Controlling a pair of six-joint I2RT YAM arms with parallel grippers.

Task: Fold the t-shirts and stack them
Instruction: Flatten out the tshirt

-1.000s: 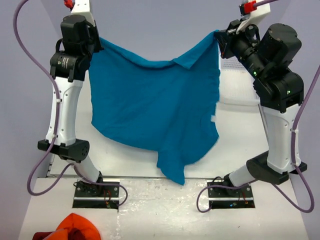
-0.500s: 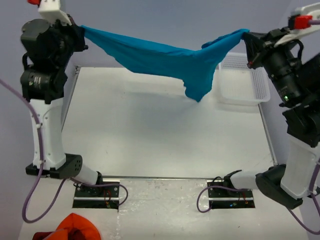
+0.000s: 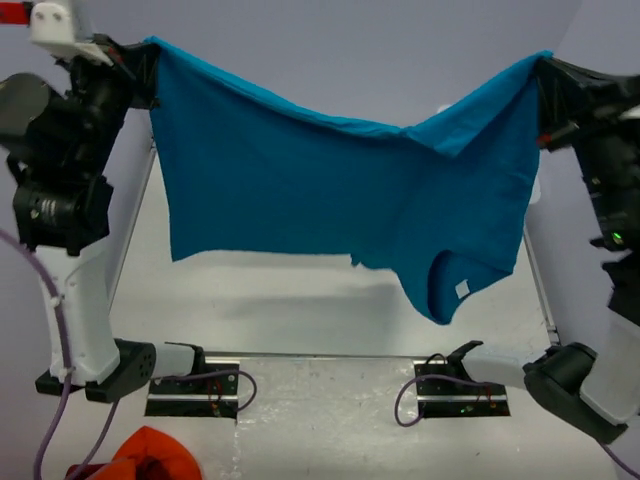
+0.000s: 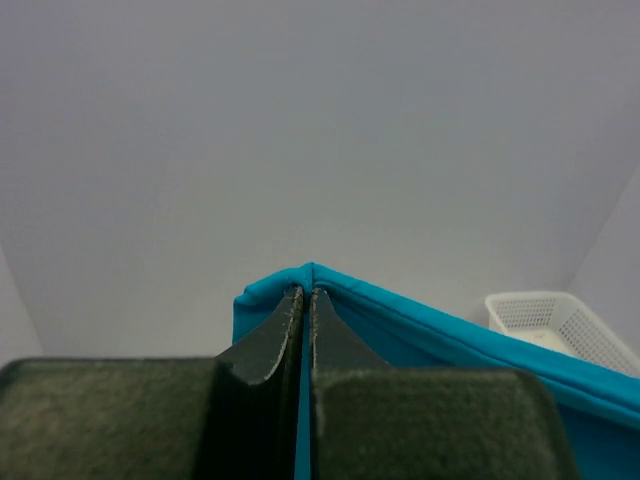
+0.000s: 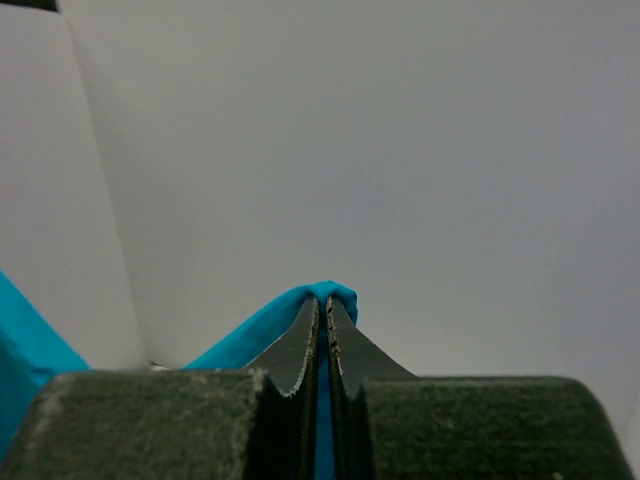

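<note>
Room under the cloth is open: the white table (image 3: 280,315) shows bare between the hanging hem and the two arm bases at the near edge, its left and right borders running just inside the raised arms. One teal-blue t-shirt (image 3: 330,200) hangs spread in the air above it, well clear of the surface. Its top edge sags in the middle between the two grippers; its lower edge runs level on the left and droops lower on the right, where the neck opening and a small white label (image 3: 462,289) show. The left gripper (image 4: 305,292) is pinched tight on the shirt's upper left corner, a fold of fabric poking past the fingertips. The right gripper (image 5: 325,302) is likewise clamped on the upper right corner. One white basket (image 4: 545,315) sits at the far right, mostly behind the cloth. One orange-red bunched cloth (image 3: 150,455) lies near the front left edge, apart from the shirt
</note>
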